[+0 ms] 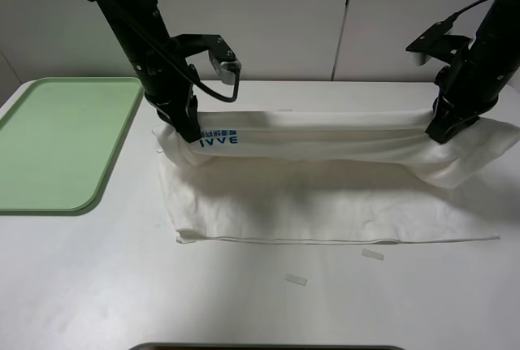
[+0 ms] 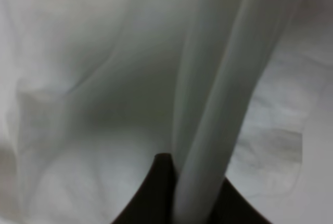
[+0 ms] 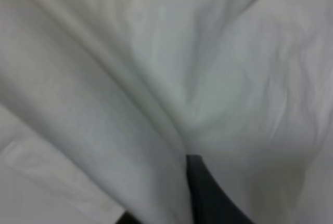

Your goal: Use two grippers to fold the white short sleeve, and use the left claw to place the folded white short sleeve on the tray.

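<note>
The white short sleeve (image 1: 325, 196) lies across the middle of the table, its far edge lifted into a taut band between both claws, with the blue print showing near the left end. My left gripper (image 1: 188, 129) is shut on that band at its left end. In the left wrist view a fold of the white short sleeve (image 2: 208, 146) runs out from between the dark fingers (image 2: 156, 193). My right gripper (image 1: 443, 132) is shut on the band's right end. The right wrist view is filled by the white short sleeve (image 3: 156, 78), with one dark finger (image 3: 208, 198) showing. The pale green tray (image 1: 57, 143) sits at the table's left.
Small pale tape strips (image 1: 296, 280) (image 1: 373, 254) lie on the white table (image 1: 122, 285) in front of the shirt. A white wall stands behind the table. A dark edge (image 1: 268, 347) shows at the bottom of the exterior view.
</note>
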